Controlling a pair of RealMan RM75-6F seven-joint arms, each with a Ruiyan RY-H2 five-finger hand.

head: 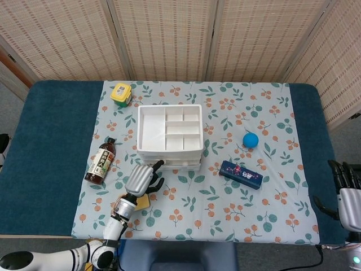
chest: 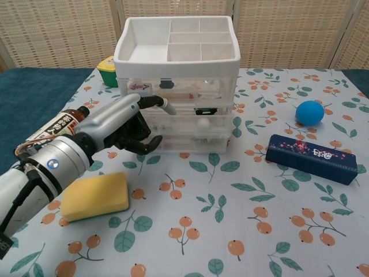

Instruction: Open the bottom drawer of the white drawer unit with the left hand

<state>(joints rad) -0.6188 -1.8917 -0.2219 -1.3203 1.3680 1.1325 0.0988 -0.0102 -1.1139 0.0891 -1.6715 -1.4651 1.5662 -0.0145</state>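
The white drawer unit [head: 170,136] [chest: 176,86] stands mid-table with an open compartment tray on top. Its bottom drawer [chest: 193,142] sits flush with the front. My left hand [chest: 128,125] [head: 142,179] is at the unit's front left corner. One finger [chest: 163,104] reaches out against the drawer fronts at middle height, the others are curled in, and it holds nothing. My right hand [head: 344,195] hangs at the table's near right edge, fingers spread and empty.
A yellow sponge [chest: 95,195] lies under my left forearm. A brown sauce bottle [head: 101,161] lies left of the unit. A yellow-lidded jar [head: 121,93] stands behind it. A blue ball [chest: 309,112] and a dark blue box [chest: 312,158] lie to the right.
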